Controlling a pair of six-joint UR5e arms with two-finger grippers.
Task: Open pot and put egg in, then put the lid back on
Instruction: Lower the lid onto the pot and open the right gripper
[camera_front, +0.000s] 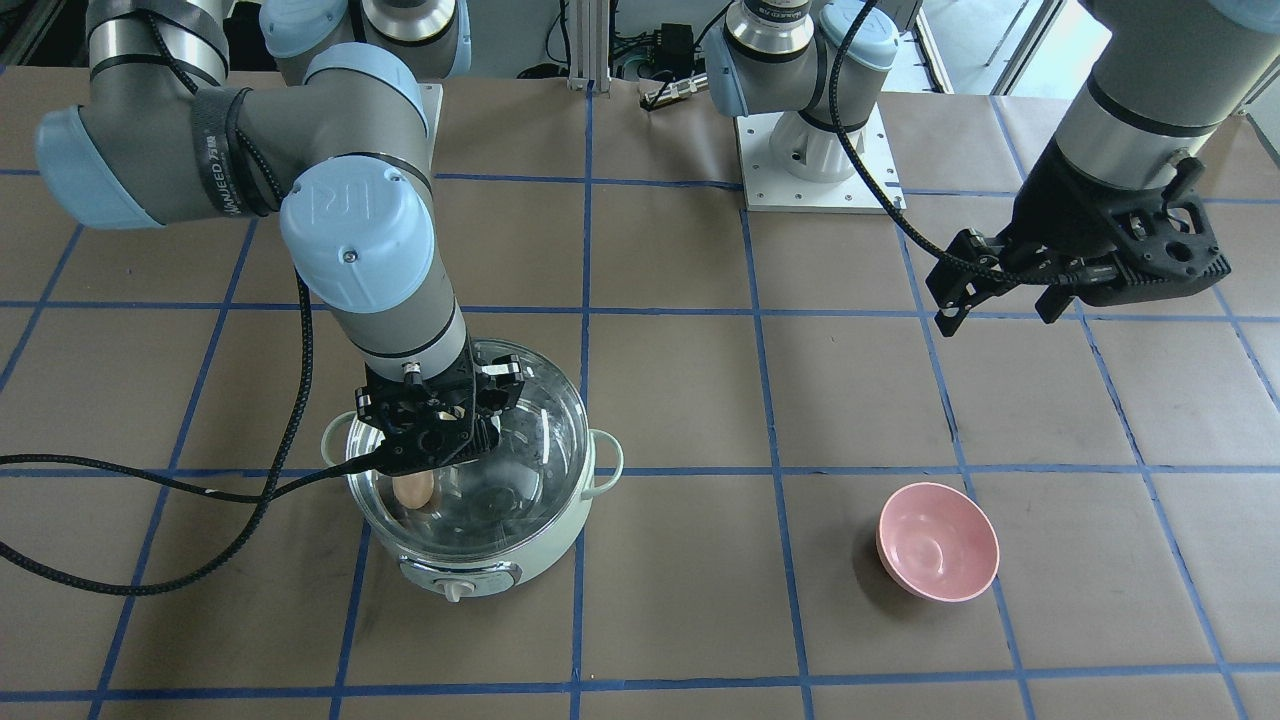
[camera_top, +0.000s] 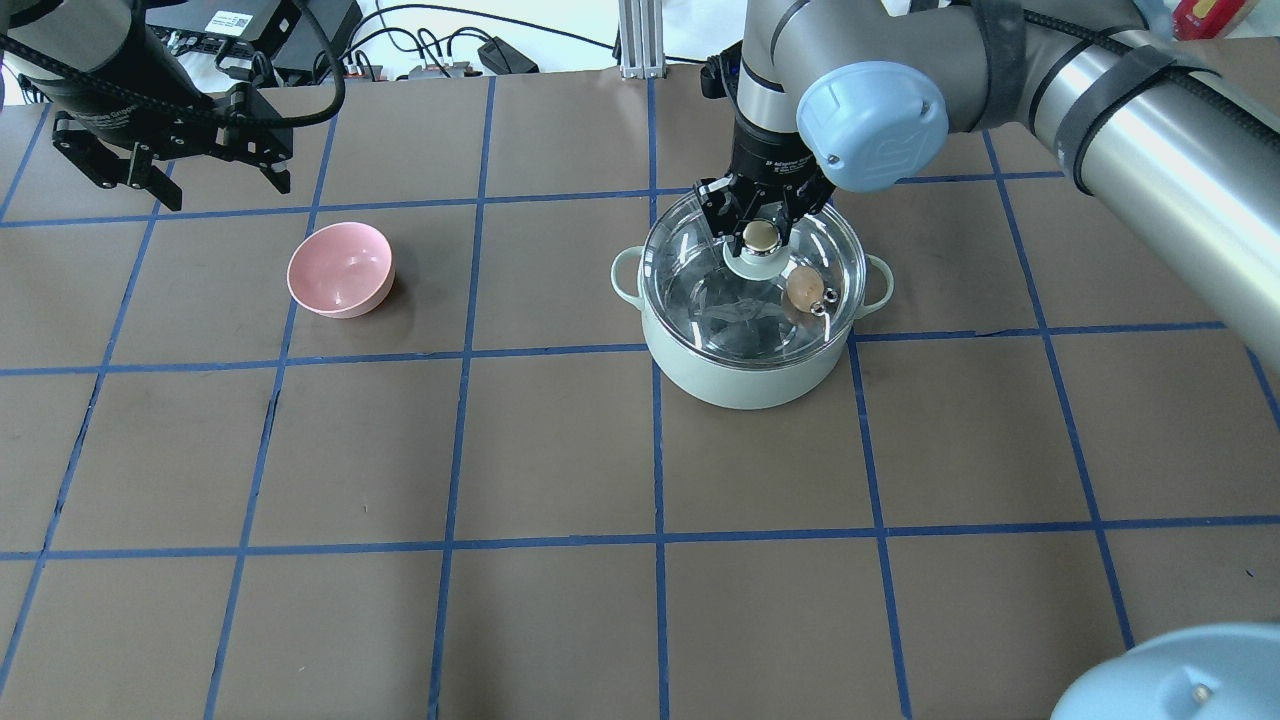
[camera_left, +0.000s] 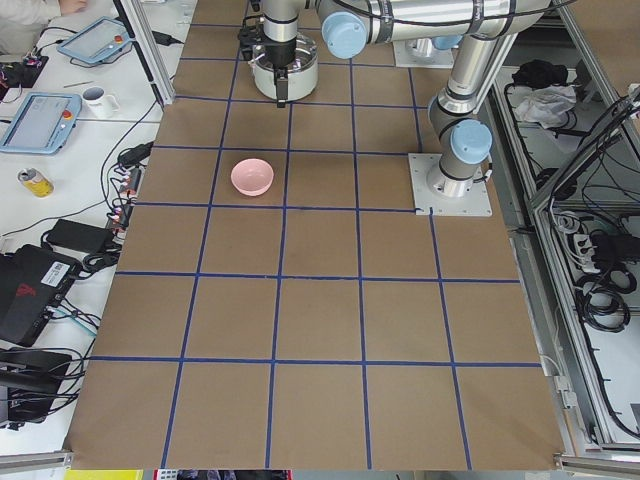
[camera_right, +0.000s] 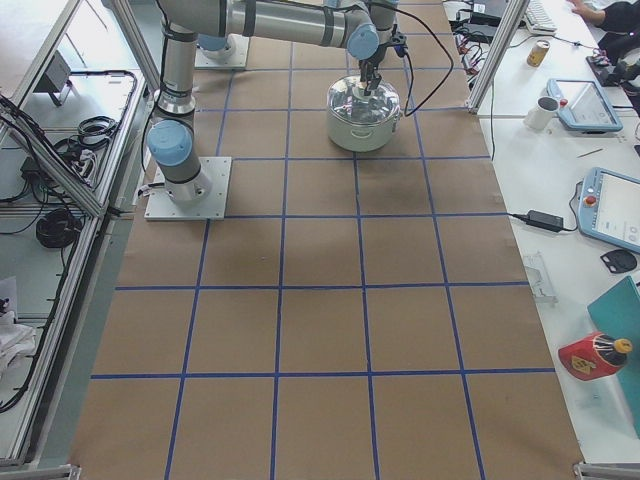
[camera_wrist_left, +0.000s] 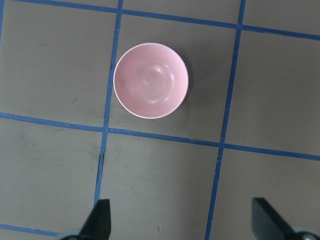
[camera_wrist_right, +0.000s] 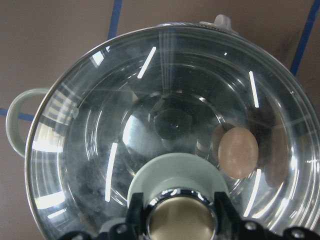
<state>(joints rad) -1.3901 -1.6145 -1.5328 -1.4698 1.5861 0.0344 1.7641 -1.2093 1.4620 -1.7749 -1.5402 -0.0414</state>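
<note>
- Lid (camera_top: 700, 290): seated level on the rim of the pot (camera_top: 740, 380), dome up, with its knob (camera_top: 760, 236) pointing straight up at the centre.
- Pot: upright on the table (camera_top: 560, 450), in the robot's right half. Its loop handles point to the robot's left and right, and its control dial (camera_front: 455, 590) faces away from the robot.
- Egg (camera_top: 803, 287): inside the pot under the glass, lying on its side on the steel floor. In the overhead view its long axis runs roughly from the robot's side towards the far side. The pointed end cannot be told.
- Right gripper (camera_top: 758, 228): directly above the lid centre, pointing down, with one finger pressed against each side of the gold-capped knob. The egg lies below and just to the robot's right of these fingers, close to the pot wall, as the right wrist view (camera_wrist_right: 239, 151) confirms.
- Left gripper (camera_top: 225, 190): raised over the robot's left side of the table, well apart from the pot, jaws spread wide and holding nothing.
- Pink bowl (camera_top: 340, 270): upright on the table near the left gripper, in its wrist camera's view (camera_wrist_left: 151, 80).
</note>
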